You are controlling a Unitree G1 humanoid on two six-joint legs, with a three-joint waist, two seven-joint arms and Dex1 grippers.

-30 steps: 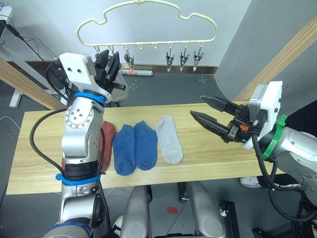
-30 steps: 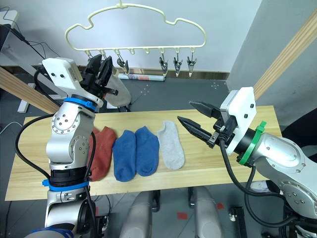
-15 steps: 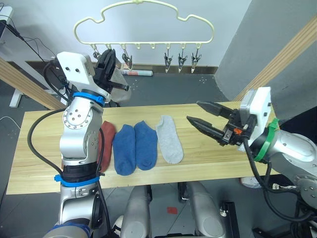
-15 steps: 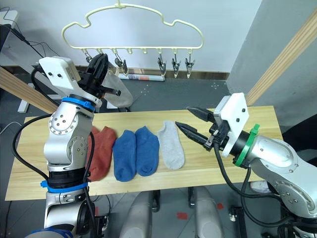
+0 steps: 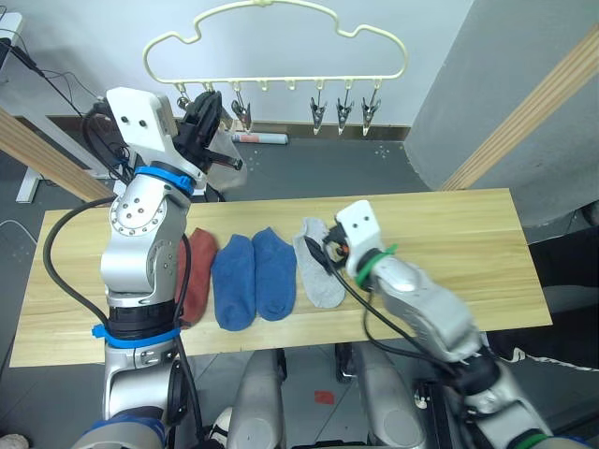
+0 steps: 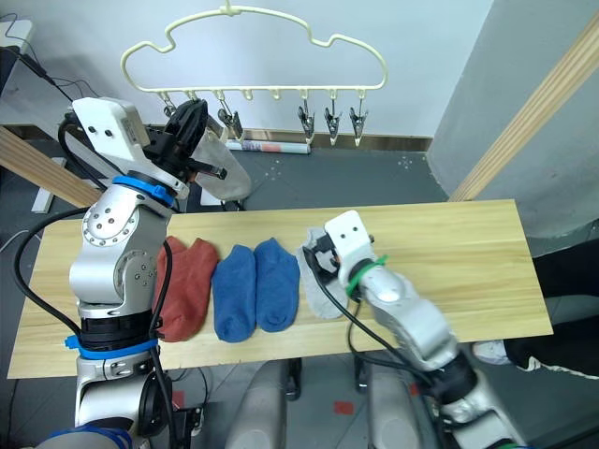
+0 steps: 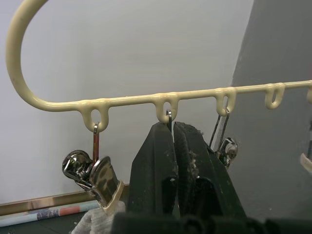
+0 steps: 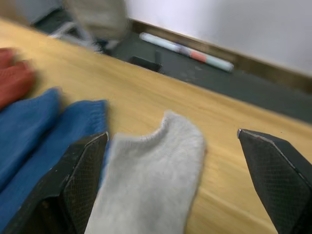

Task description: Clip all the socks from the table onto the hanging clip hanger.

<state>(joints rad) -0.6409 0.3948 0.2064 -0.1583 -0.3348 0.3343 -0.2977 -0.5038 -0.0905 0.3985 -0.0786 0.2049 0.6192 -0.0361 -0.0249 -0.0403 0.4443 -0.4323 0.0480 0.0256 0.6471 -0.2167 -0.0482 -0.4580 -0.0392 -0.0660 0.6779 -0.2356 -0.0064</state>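
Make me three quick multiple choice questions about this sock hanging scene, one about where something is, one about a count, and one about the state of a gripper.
1. Where does the light grey sock on the table lie?
A. left of the red socks
B. right of the blue socks
C. between the blue socks

2. How many blue socks lie on the table?
A. one
B. two
C. four

3. How does the right gripper stand?
A. open over the grey sock
B. shut on a blue sock
C. shut on a clip

Answers:
1 B, the light grey sock lies on the table just right of the blue socks.
2 B, two lie side by side.
3 A, the right gripper has its fingers wide apart on either side of the grey sock.
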